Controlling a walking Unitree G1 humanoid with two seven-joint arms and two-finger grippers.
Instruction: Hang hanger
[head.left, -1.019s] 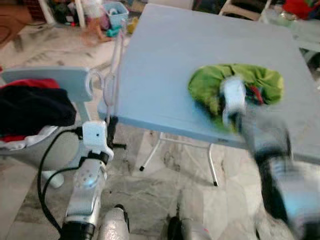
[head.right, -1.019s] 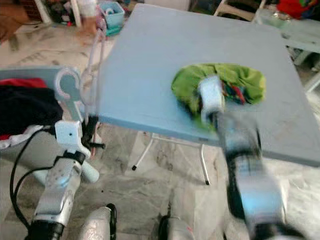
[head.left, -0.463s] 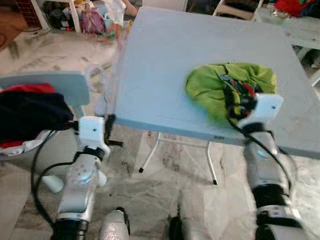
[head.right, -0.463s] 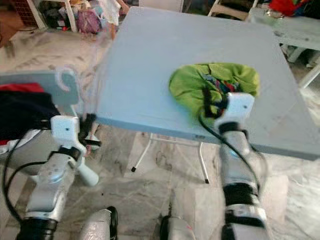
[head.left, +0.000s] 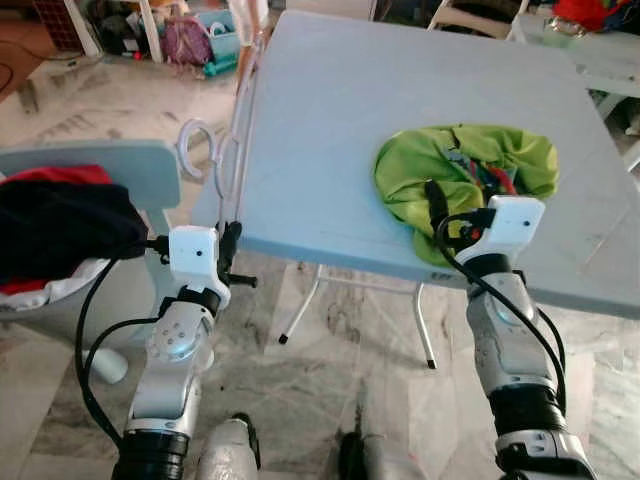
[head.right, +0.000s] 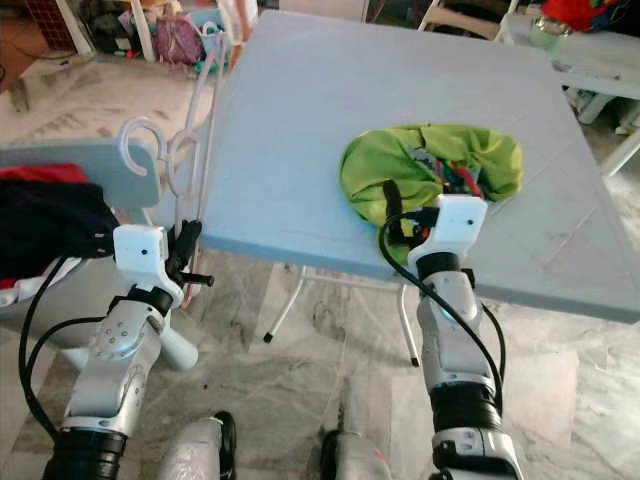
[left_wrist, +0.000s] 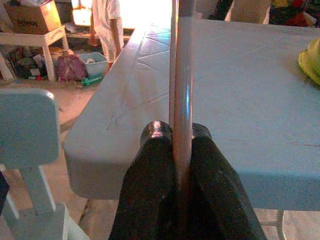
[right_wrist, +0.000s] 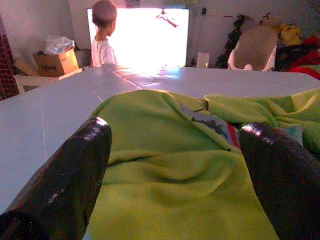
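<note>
While the left gripper (left_wrist: 182, 145) stands just off the table's (head.left: 330, 120) near left corner, its two black fingers (left_wrist: 155, 165) are pressed together on the thin bar of a pale hanger (head.left: 232, 150). From that grip the hanger rises upright along the table's left edge, its round hook (head.left: 190, 150) curling out on the side away from the table, toward a pale blue chair (head.left: 120, 175). Dark and red clothes (head.left: 60, 225) are heaped in a grey basket at the chair, which stands just left of the table.

On the table, toward its near right part, lies a crumpled green garment (head.left: 465, 175) with a bit of red and dark pattern showing in its folds. At the table's near edge the right gripper (right_wrist: 182, 150) points into this garment with its fingers (right_wrist: 75, 165) spread wide apart, one on each side of the green cloth, holding nothing.

Beyond the table's far side a person (right_wrist: 105, 37) stands before a bright opening, near a cardboard box (right_wrist: 52, 62).
</note>
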